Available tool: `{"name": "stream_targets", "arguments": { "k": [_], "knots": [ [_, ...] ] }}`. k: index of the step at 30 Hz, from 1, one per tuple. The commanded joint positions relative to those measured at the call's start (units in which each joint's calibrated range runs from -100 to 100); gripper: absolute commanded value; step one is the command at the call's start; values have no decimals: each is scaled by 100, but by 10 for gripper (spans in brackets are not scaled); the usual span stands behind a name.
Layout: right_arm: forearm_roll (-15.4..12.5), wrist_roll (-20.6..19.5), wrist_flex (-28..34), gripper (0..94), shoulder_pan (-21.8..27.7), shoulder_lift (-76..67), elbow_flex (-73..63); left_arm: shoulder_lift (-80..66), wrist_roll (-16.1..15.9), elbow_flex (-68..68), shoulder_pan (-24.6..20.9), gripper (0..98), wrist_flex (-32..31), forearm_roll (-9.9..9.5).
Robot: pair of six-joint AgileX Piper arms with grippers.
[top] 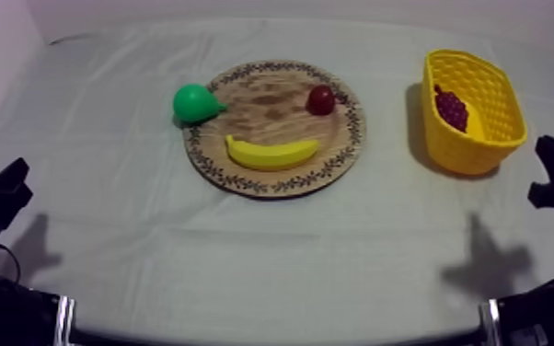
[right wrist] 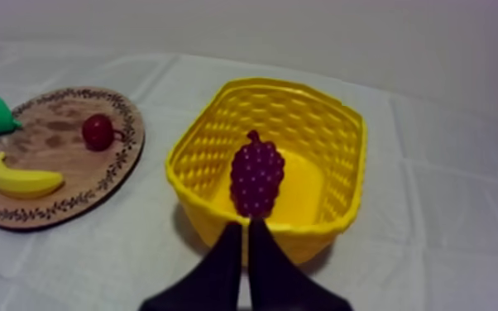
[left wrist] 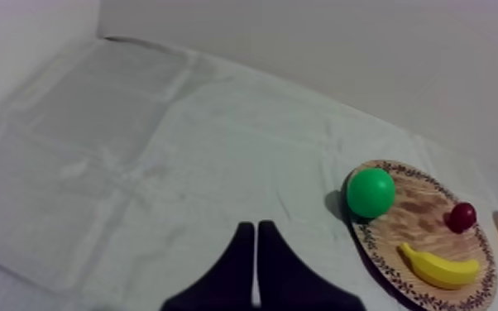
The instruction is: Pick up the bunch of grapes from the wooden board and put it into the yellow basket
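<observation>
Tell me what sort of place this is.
Probably a robot lab test bench, not a home kitchen: a plain grey-white cloth as work surface, a toy banana on a wooden board beside a yellow basket, and two robot arms' left gripper and right gripper.

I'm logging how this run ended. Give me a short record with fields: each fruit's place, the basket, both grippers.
grapes: inside the basket
basket: upright, on the table's right side
board: mid-table
banana: on the board
red fruit: on the board, on its basket side
pear: at the board's rim, on the side away from the basket
left gripper: shut, empty, over bare cloth
right gripper: shut, empty, near the basket
task: looks done
</observation>
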Motion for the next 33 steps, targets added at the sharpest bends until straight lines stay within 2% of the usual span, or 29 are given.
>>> {"name": "stream_targets", "arguments": {
  "k": [1, 13, 26, 33],
  "knots": [
    [-27, 45, 38, 7, -13, -313, 205, 0, -1, -4, 1, 1, 3, 2],
    [-219, 248, 145, 7, -53, -778, 1006, 0, -1, -4, 1, 1, 3, 2],
    [-264, -59, 151, 4, -97, -786, 1105, 0, -1, -4, 1, 1, 3, 2],
    [-263, 1, 108, 3, -99, -786, 1119, 0, -1, -4, 1, 1, 3, 2]
  ]
}}
